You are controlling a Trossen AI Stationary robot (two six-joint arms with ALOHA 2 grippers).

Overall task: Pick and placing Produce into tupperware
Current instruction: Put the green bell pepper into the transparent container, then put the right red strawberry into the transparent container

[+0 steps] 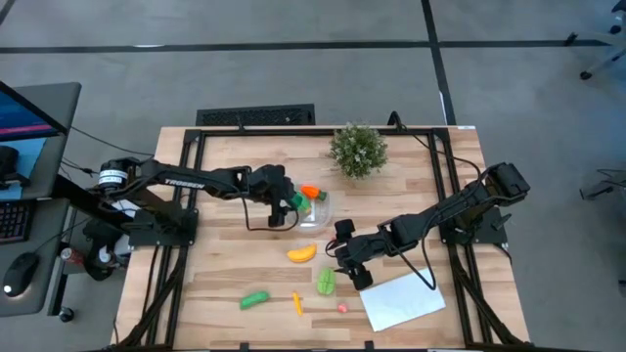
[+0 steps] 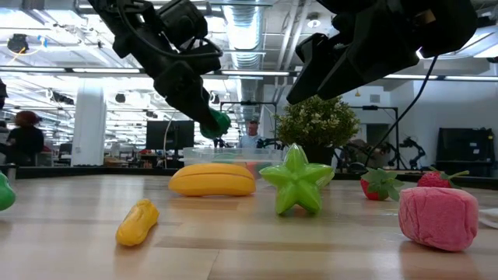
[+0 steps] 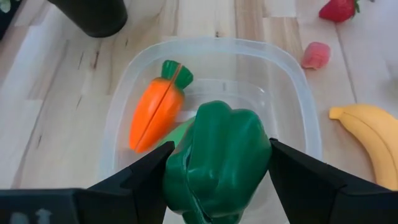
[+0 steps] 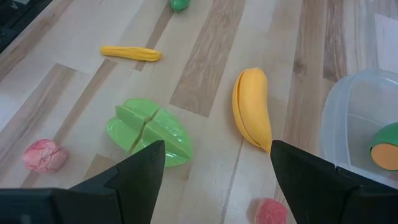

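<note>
The tupperware [image 1: 315, 209] sits on the table [image 1: 220, 279] in front of the plant [image 1: 358, 149] by the far edge; inside lies one carrot [image 3: 155, 112] on a pale green piece. The left gripper [image 3: 214, 168] hangs over the tub, pinching one green pepper [image 3: 217, 158]. The right gripper [image 4: 214, 168] hovers with fingers spread, empty, above the loose produce toward the near edge: one banana [image 4: 252, 109], one starfruit [image 4: 149, 132], one yellow piece [image 4: 130, 53], one green piece [image 1: 255, 299], two pink lumps, two strawberries [image 3: 339, 9]. One white sheet [image 1: 403, 301] lies by the near right corner.
</note>
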